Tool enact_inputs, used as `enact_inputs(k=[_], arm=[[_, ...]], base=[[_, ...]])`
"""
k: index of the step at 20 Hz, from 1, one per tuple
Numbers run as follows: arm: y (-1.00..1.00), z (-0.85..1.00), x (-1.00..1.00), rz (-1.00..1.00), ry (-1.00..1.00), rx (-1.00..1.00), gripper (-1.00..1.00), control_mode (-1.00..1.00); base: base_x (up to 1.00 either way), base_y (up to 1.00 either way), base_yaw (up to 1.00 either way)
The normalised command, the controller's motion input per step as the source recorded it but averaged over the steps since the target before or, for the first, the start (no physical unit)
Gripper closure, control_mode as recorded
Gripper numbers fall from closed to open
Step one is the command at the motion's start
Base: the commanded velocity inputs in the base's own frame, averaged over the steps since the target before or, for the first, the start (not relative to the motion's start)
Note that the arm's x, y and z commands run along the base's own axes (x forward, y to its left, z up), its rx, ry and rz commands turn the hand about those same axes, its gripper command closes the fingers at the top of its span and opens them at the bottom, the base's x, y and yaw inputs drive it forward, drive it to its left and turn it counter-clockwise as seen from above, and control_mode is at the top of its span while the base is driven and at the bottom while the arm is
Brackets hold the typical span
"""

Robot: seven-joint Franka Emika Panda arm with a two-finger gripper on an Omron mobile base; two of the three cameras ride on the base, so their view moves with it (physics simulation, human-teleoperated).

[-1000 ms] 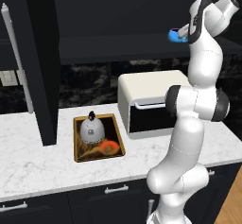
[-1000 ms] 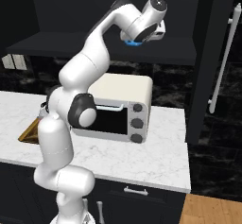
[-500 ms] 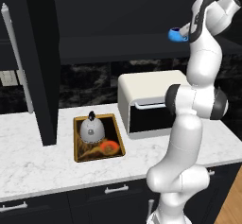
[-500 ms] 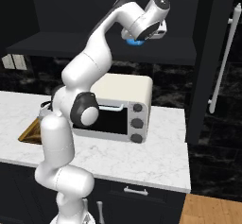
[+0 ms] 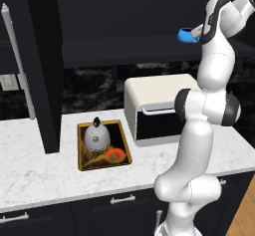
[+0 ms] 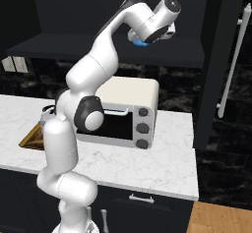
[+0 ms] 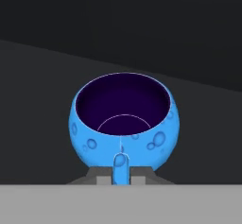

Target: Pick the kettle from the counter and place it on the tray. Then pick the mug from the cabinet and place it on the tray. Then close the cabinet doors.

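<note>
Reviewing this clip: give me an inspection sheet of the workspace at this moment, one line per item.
Surface: white marble counter, tray on it.
Job's things: kettle sits on the tray; blue mug held upright, lifted off the cabinet shelf; cabinet doors open.
Clutter: toaster oven on the counter.
Grippers: gripper with fingers closed on the mug's handle.
Cables: nothing seen.
Surroundings: dark drawers below, black backsplash.

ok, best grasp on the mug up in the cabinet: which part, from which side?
Take the mug by its side handle, coming in level from the open cabinet front. It is held upright with the handle turned toward the hand, whose fingers sit either side of that thin handle.
</note>
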Motion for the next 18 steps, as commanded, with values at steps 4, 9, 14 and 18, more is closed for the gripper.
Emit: enact_inputs(k=[4, 9, 14, 18], arm=[[0.06, -0.04, 0.02, 0.02, 0.0, 0.0, 1.0, -1.0], [0.19, 0.0, -0.5, 0.03, -0.06, 0.0, 1.0, -1.0], [0.47, 0.0, -0.87, 0.05, -0.16, -0.06, 1.0, -1.0], [0.49, 0.0, -1.0, 0.06, -0.2, -0.06, 1.0, -1.0]], base=[[0.0, 0.0, 0.0], [0.0, 0.0, 0.0], [0.0, 0.0, 0.0], [0.0, 0.0, 0.0]])
